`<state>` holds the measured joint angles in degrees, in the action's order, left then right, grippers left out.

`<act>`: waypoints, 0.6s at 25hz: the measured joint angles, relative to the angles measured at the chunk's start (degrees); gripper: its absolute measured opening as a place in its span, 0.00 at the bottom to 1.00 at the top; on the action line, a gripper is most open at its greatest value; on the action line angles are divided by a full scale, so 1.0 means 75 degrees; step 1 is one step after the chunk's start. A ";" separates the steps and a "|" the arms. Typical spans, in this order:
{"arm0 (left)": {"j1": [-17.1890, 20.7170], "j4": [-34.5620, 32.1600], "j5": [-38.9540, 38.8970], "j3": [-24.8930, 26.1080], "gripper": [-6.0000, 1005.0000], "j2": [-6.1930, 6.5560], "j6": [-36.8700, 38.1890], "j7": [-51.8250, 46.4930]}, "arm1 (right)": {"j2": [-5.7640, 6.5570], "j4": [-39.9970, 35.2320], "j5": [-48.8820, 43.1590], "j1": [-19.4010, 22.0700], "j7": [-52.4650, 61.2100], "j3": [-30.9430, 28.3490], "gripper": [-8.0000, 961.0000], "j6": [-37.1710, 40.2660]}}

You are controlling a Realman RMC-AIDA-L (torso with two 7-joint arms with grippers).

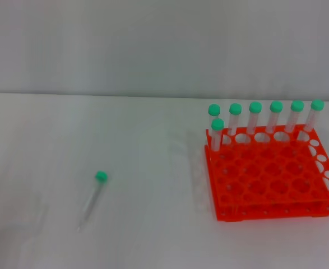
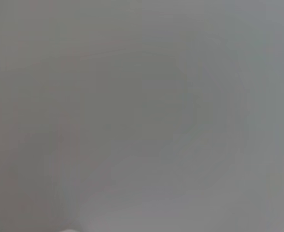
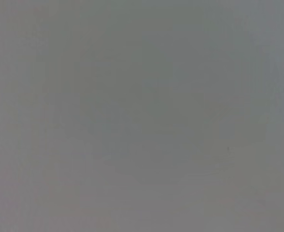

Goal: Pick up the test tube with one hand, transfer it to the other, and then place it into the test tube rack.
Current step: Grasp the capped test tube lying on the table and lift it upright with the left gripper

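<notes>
Nearest, on the left of the white table [image 1: 153, 235], the tube [image 1: 91, 202] lay on its side, alone, tapered tip toward the near edge and green cap [image 1: 101, 176] pointing away. Neither gripper showed in any view; both wrist cameras gave only blank grey, so whether their fingers were spread or pressed together could not be told. Farther back on the right stood the orange rack [image 1: 270, 179], well apart from the tube, with seven capped tubes [image 1: 255, 116] upright: six along its far row, one just in front at the left end. Most holes looked free. Nothing of the task seemed begun. The pickup would likely go best with the left gripper descending over the tube's middle, fingers straddling its width, closing gently so the slim round body does not roll or skid on the smooth table.
</notes>
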<state>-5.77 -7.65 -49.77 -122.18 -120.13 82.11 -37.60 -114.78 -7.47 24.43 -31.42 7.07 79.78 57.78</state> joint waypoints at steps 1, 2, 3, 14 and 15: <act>-0.0021 0.0000 -0.0022 0.0001 0.87 -0.0002 -0.0001 0.0006 | 0.0000 0.0000 0.0000 -0.0001 -0.0001 -0.0003 0.90 0.0000; -0.0042 -0.0001 -0.0031 0.0001 0.87 -0.0002 -0.0002 0.0010 | 0.0000 0.0000 0.0000 -0.0003 -0.0001 -0.0005 0.90 0.0000; -0.0050 -0.0004 -0.0033 0.0001 0.87 -0.0001 -0.0003 0.0011 | 0.0000 0.0000 0.0000 -0.0007 -0.0002 -0.0006 0.90 0.0000; -0.0661 0.0024 -0.0194 -0.0107 0.88 0.0053 -0.0554 -0.1369 | -0.0018 0.0000 0.0000 -0.0082 -0.0005 -0.0009 0.90 0.0003; -0.0805 0.0077 -0.0150 -0.0149 0.88 0.0085 -0.0640 -0.1653 | -0.0021 0.0000 0.0000 -0.0086 -0.0005 -0.0009 0.90 0.0004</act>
<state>-11.81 -7.07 -50.89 -123.30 -119.50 77.31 -49.99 -114.93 -7.47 24.43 -32.06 7.03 79.71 57.81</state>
